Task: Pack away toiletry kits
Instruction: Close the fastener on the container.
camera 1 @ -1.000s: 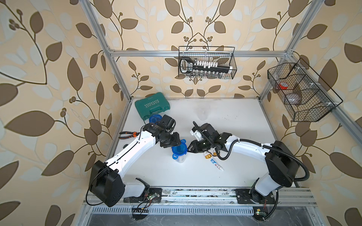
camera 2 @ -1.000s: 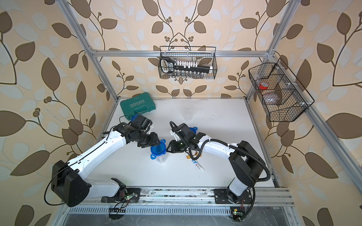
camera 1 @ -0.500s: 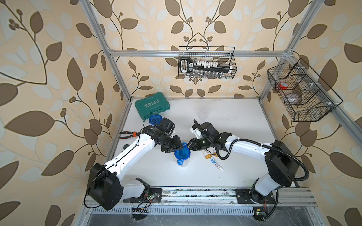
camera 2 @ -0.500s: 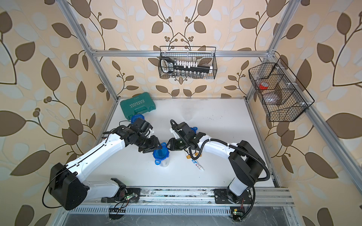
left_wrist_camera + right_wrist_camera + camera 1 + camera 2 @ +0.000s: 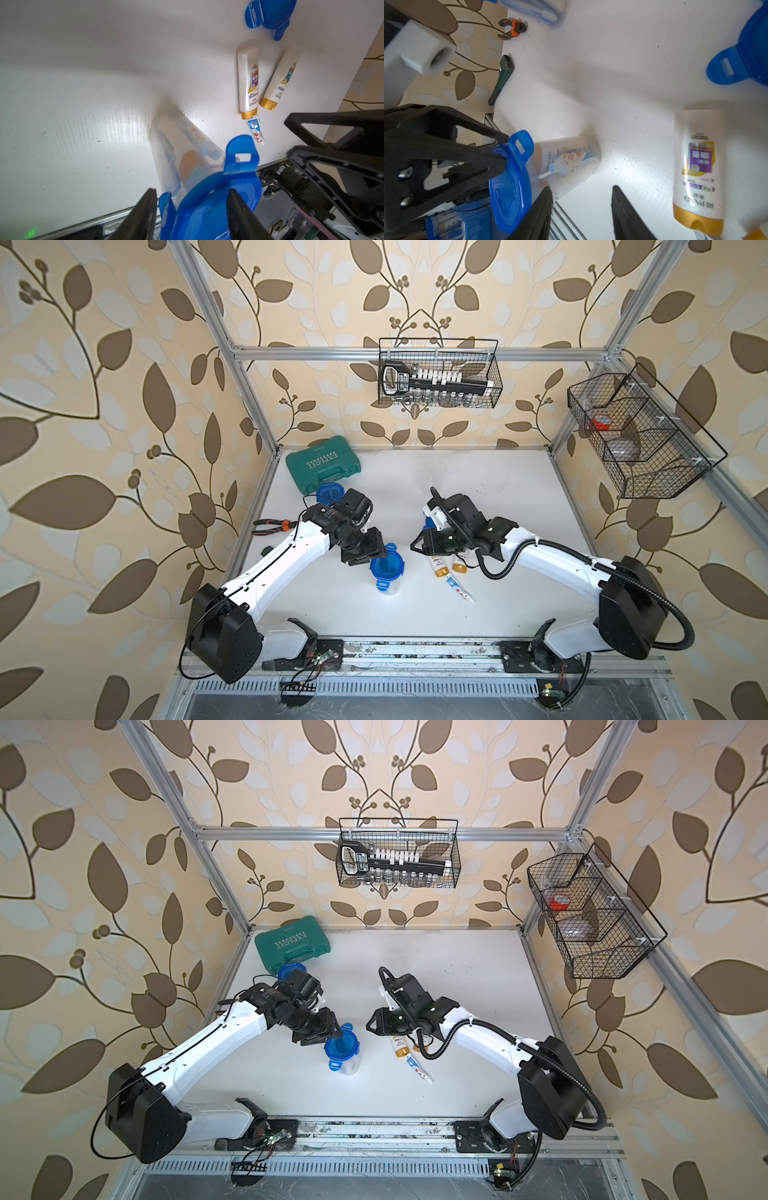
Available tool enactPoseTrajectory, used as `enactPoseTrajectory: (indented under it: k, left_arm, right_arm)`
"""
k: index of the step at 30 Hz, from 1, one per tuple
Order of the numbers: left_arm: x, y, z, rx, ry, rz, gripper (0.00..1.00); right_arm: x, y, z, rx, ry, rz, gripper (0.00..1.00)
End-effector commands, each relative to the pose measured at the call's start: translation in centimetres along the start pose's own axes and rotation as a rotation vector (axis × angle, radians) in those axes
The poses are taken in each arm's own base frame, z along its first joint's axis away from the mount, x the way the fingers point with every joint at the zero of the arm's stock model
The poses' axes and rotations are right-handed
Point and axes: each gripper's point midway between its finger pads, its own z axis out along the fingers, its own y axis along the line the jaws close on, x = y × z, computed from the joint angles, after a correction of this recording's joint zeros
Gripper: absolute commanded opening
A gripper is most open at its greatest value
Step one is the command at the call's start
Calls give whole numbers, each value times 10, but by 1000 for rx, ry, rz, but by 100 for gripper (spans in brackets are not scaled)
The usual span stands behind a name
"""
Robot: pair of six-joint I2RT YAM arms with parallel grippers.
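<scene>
We find the clear jar (image 5: 390,591) standing upright near the middle of the white table (image 5: 498,489), with the blue lid (image 5: 387,568) resting on its mouth and the lid's tabs sticking outward. A white bottle (image 5: 562,151) and a small tube (image 5: 572,162) show through the jar wall. The left gripper (image 5: 192,190) has its jaws apart, set against the lid's edge; we cannot tell whether they clamp it. The right gripper (image 5: 582,188) is just beside the jar, jaws apart over bare table, holding nothing. Two gold-capped bottles (image 5: 437,566) and a loose toothpaste tube (image 5: 460,594) lie flat near the jar, below the right arm
</scene>
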Motion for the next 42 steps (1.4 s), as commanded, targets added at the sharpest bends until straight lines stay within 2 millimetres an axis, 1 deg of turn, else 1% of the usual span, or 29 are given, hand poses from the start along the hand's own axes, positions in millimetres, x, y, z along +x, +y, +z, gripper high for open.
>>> enactPoseTrajectory:
  k: [1, 4, 6, 8, 11, 14, 17, 22, 25, 28, 32, 36, 38, 40, 42]
  left_arm:
    - [10, 29, -1, -147, 35, -12, 56]
    - [7, 28, -8, -142, 21, -10, 59]
    - [6, 31, -13, -151, 15, -10, 61]
    - [9, 30, -21, -143, 12, -1, 59]
    - [18, 17, -26, -56, 30, 1, 57]
    - [20, 9, -25, 5, 26, 6, 58]
    - [19, 4, -19, 31, 41, 0, 59]
    - [14, -4, -4, 88, 55, -19, 59]
    - [11, -9, 2, 128, 47, -16, 59]
    - [12, -10, 9, 141, 68, -18, 59]
    - [16, -12, 8, 167, 76, -25, 57]
    - [20, -20, 5, 228, 85, -49, 55]
    - [21, -22, 7, 247, 90, -64, 56]
    - [22, -16, 8, 212, 90, -66, 58]
    - [20, -7, 4, 147, 71, -53, 65]
  right_arm:
    - [0, 1, -15, 63, 14, -47, 48]
    - [3, 14, -18, 62, 27, -83, 49]
    - [6, 23, -17, 54, 42, -106, 49]
    - [10, 34, -13, 34, 56, -132, 49]
    - [14, 54, -4, -3, 86, -176, 49]
    - [24, 65, 7, -12, 130, -211, 49]
    - [35, 62, 18, -8, 168, -206, 48]
    - [44, 48, 32, 31, 216, -188, 45]
    - [48, 42, 38, 48, 236, -176, 44]
    - [51, 38, 40, 63, 251, -174, 43]
    - [55, 30, 44, 89, 266, -168, 42]
    - [58, 29, 46, 83, 273, -159, 42]
    - [58, 28, 47, 84, 275, -158, 42]
    - [58, 29, 45, 85, 273, -160, 42]
    - [55, 31, 42, 84, 262, -159, 42]
